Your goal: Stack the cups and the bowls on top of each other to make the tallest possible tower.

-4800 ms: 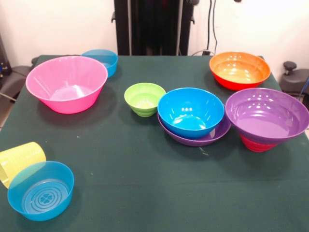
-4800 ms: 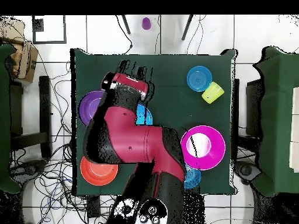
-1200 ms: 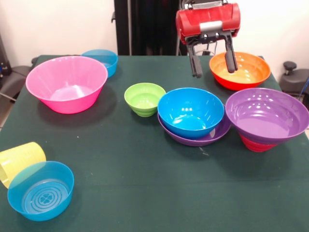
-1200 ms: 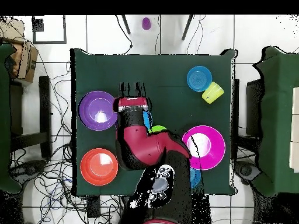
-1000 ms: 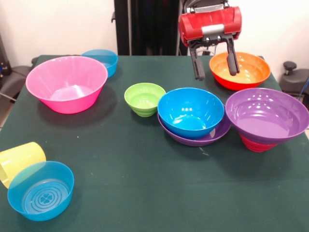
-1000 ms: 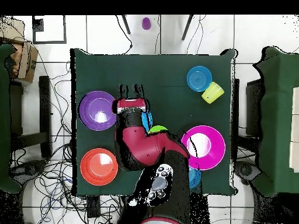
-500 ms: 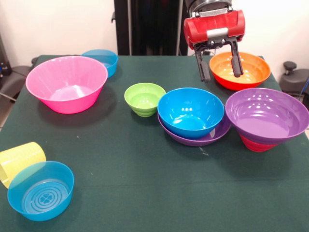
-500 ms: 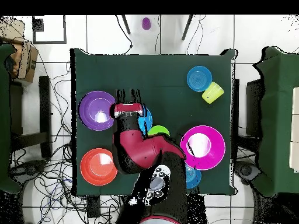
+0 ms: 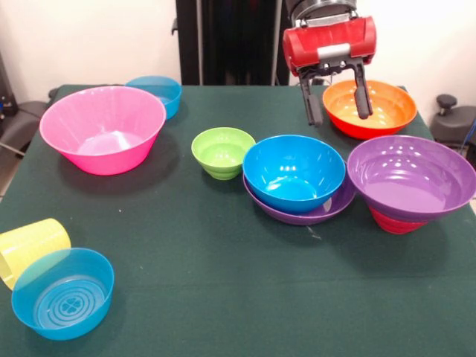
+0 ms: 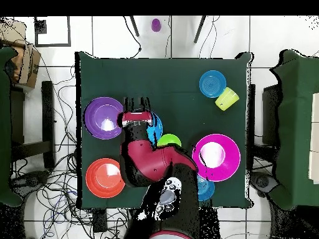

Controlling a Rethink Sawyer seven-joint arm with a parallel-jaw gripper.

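My gripper (image 9: pixel 338 119) is open and empty, hanging above the table between the blue bowl (image 9: pixel 294 171) and the orange bowl (image 9: pixel 370 108); in the overhead view it (image 10: pixel 137 101) is beside the purple bowl (image 10: pixel 103 117). The blue bowl sits in a wide purple bowl (image 9: pixel 297 213). Another purple bowl (image 9: pixel 411 177) rests on a red bowl (image 9: pixel 394 222). The green bowl (image 9: pixel 222 152) and the pink bowl (image 9: pixel 103 128) stand alone. A ribbed yellow cup (image 9: pixel 30 247) lies on its side against a translucent blue bowl (image 9: pixel 63 292). A second translucent blue bowl (image 9: pixel 158 91) stands at the far edge.
A purple cup (image 10: pixel 156 25) sits on the floor beyond the table's far edge. A cardboard box (image 10: pixel 22 62) and green-covered furniture (image 10: pixel 298 124) flank the table (image 9: pixel 223 297). The arm (image 10: pixel 152 162) covers part of the table's middle in the overhead view.
The arm swung in and brought the gripper down into the front view. Over the last second it shifted slightly toward the orange bowl, and is still moving. The bowls and the cup have not moved.
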